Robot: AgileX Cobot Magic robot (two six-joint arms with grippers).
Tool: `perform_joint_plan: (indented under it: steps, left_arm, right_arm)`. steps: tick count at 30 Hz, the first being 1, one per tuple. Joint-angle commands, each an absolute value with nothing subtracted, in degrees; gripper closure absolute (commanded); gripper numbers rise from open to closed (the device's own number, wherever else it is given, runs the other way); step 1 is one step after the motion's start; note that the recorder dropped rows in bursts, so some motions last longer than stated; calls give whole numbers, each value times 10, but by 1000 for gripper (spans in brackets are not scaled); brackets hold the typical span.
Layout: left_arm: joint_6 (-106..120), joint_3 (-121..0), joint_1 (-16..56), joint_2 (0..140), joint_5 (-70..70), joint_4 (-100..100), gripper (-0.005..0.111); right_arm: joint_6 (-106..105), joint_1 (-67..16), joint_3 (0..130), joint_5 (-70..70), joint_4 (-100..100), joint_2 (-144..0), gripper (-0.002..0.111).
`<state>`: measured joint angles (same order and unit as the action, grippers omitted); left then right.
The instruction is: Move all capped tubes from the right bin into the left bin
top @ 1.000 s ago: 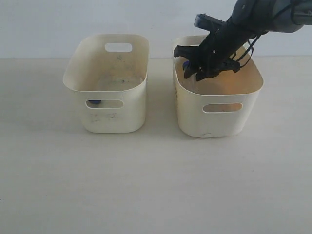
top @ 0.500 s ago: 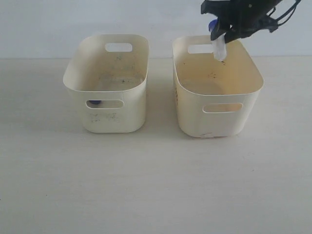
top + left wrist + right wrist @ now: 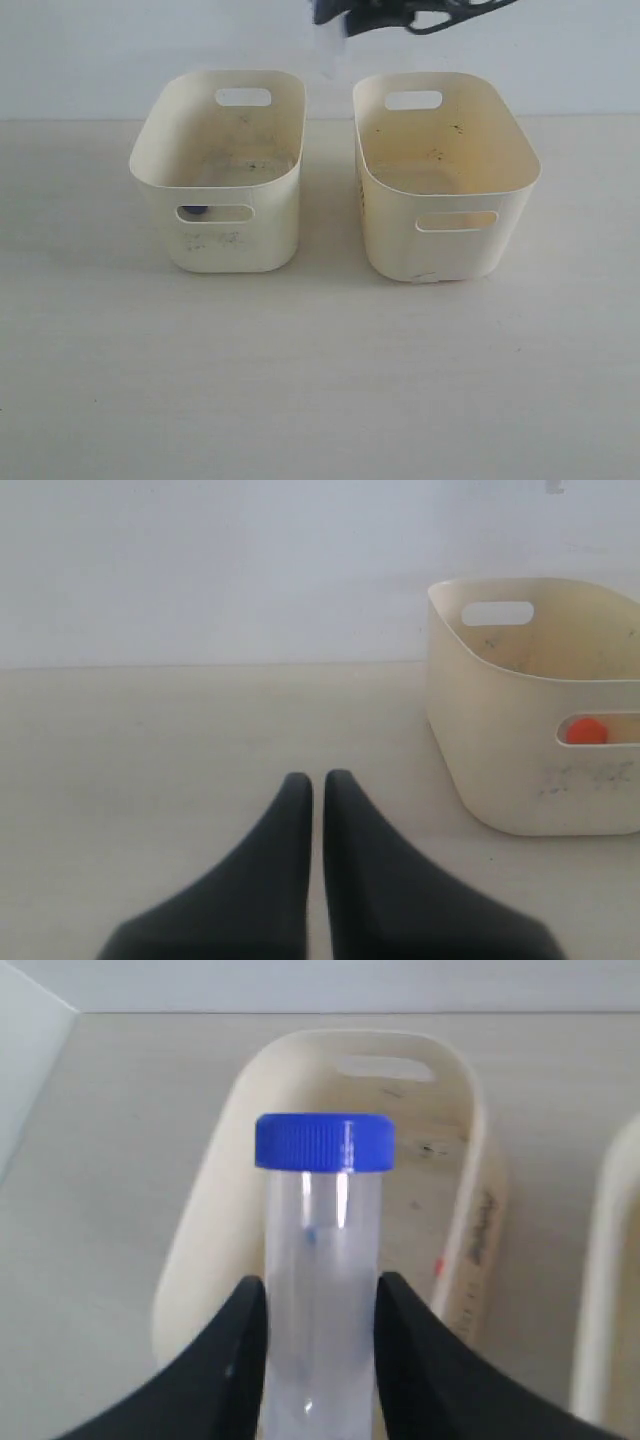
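My right gripper (image 3: 335,22) hangs at the top of the exterior view, above the gap between the two bins. It is shut on a clear capped tube (image 3: 322,1250) with a blue cap (image 3: 323,1143); in the exterior view the tube (image 3: 328,55) hangs pale below the fingers. The left bin (image 3: 165,120) holds a blue cap (image 3: 193,211) seen through its front handle. An orange cap (image 3: 586,731) shows through a cutout of the left bin (image 3: 480,770) in the left wrist view. The right bin (image 3: 520,140) shows only a yellowish floor with dark specks. My left gripper (image 3: 317,780) is shut on nothing, over the table.
Both bins stand side by side on a pale table (image 3: 320,380) with a narrow gap between them. A white wall (image 3: 100,50) runs behind. In the right wrist view the left bin (image 3: 215,1220) lies under the tube and the right bin's rim (image 3: 600,1290) is at the edge.
The right gripper rose out of the right bin with the blue-capped tube and carried it leftward, from above the right bin to above the gap beside the left bin.
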<state>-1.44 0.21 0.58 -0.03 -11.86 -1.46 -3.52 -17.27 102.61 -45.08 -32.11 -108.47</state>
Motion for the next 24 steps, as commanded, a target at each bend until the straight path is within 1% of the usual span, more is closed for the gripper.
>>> perform_joint_plan:
  steps: [1, 2, 4, 5, 6, 7, 8, 9, 11, 14, 16, 17, 19, 24]
  left_arm:
    - [-20, 0, 6, 0, -116, -11, 102]
    - [-20, 0, 6, 0, -116, -11, 102]
    - [-20, 0, 6, 0, -116, -11, 102]
    - [-20, 0, 6, 0, -116, -11, 102]
    - [-20, 0, 6, 0, -116, -11, 102]
    - [-20, 0, 6, 0, -116, -11, 102]
    - [-20, 0, 6, 0, -116, -11, 102]
    - [-20, 0, 6, 0, -116, -11, 102]
    - [-20, 0, 6, 0, -116, -11, 102]
    - [-20, 0, 6, 0, -116, -11, 102]
    - [-20, 0, 6, 0, -116, -11, 102]
    - [-20, 0, 6, 0, -116, -11, 102]
    - [-20, 0, 6, 0, -116, -11, 102]
    - [-20, 0, 6, 0, -116, -11, 102]
  right_arm:
    - [26, -234, 1024, -337, -325, -1122, 108]
    - [27, -240, 1024, -324, -325, -1130, 108]
    - [26, -253, 1024, -302, -328, -1151, 97]
    - [27, -259, 1024, -297, -331, -1161, 79]
    - [30, -263, 1024, -295, -332, -1167, 68]
    - [31, -264, 1024, -295, -333, -1174, 48]
    - [31, -264, 1024, -295, -333, -1178, 40]
    - [31, -263, 1024, -301, -332, -1178, 35]
    - [31, -262, 1024, -306, -332, -1178, 43]
    - [6, -250, 1024, -337, -327, -1158, 69]
    - [-51, -226, 1024, -402, -309, -1132, 83]
    - [-77, -213, 1024, -433, -307, -1123, 87]
    - [-104, -184, 1024, -487, -307, -1108, 91]
    - [-170, -96, 1024, -609, -306, -1092, 91]
